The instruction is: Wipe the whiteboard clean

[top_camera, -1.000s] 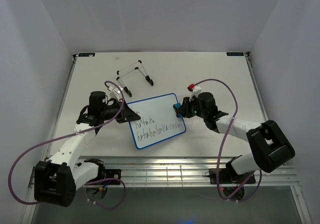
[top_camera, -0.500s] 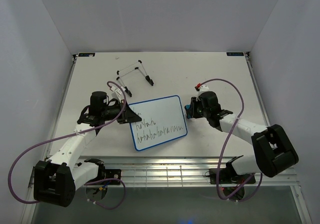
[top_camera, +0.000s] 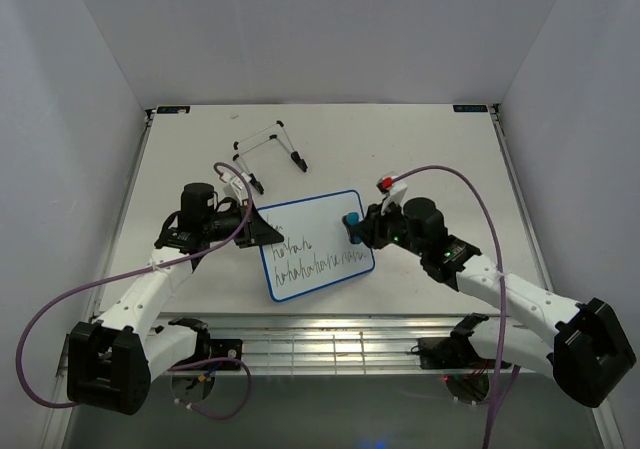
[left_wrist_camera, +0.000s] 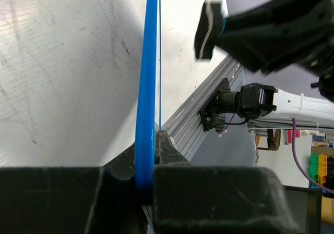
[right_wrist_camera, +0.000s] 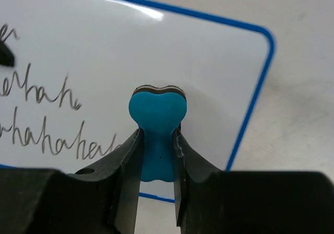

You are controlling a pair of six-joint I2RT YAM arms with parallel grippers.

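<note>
just under the right end effector's (right_wrist_camera: 156,136) eraser (right_wrist_camera: 156,111) lies the whiteboard (right_wrist_camera: 104,51).

The whiteboard (top_camera: 318,223) is white with a blue frame and black scribbles. The eraser (right_wrist_camera: 157,115) is turquoise with a dark pad.

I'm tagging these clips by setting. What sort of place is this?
Probably a robotics lab test cell: a white table boxed in by plain white walls, two arms mounted on an aluminium rail, and coloured storage bins beyond it in the left wrist view.
</note>
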